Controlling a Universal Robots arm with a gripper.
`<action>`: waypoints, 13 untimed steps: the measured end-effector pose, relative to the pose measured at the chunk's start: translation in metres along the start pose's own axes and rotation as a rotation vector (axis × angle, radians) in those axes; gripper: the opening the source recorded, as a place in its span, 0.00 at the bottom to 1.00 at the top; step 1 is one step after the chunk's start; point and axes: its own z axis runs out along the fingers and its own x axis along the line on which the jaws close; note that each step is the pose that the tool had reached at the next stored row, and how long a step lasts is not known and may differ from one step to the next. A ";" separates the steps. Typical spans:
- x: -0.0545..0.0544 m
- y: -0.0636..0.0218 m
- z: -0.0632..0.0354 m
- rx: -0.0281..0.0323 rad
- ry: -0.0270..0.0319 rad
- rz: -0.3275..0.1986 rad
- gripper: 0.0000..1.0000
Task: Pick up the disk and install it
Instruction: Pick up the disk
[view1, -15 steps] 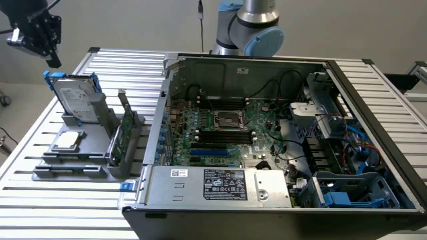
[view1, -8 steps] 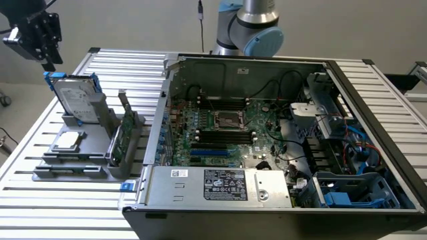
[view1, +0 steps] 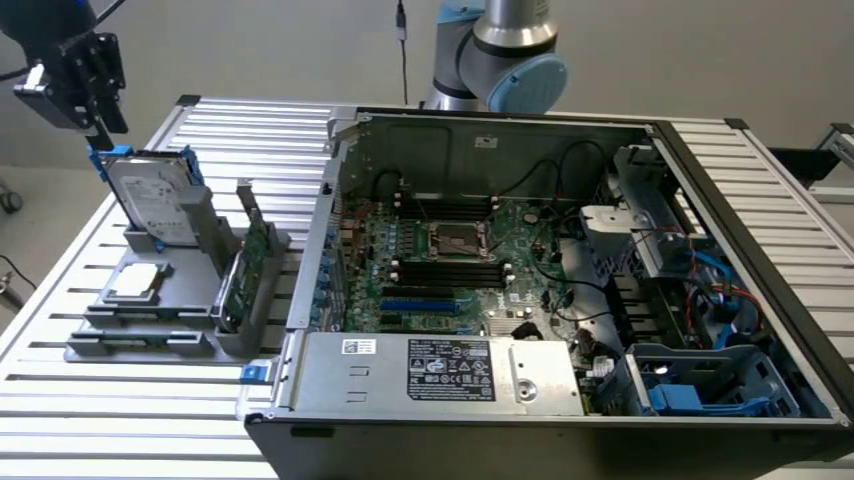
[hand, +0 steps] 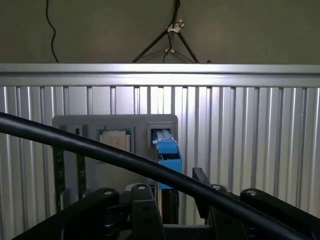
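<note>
The disk (view1: 150, 197) stands on edge in the grey holder (view1: 171, 330) at the exterior view's left, a silver drive with a white label in a blue carrier. My gripper (view1: 103, 122) is down at its upper blue tab, with no contact that I can see. In the wrist view the blue carrier end (hand: 168, 156) lies between my two black fingers (hand: 143, 207), which stand apart on either side of it with a gap showing. My gripper (hand: 175, 202) is open and holds nothing.
The open computer case (view1: 561, 290) fills the exterior view's middle and right, with a blue-lined drive bay (view1: 707, 385) at its front right corner. The holder also carries a square silver chip (view1: 139, 284) and a green card (view1: 238, 280). A black cable (hand: 100, 150) crosses the wrist view.
</note>
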 end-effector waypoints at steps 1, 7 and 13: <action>0.000 0.0000 0.0011 0.0001 0.0001 -0.005 0.42; 0.000 -0.0003 0.0082 0.0001 0.0005 -0.021 0.51; 0.000 -0.0006 0.0193 0.0004 0.0006 -0.026 0.51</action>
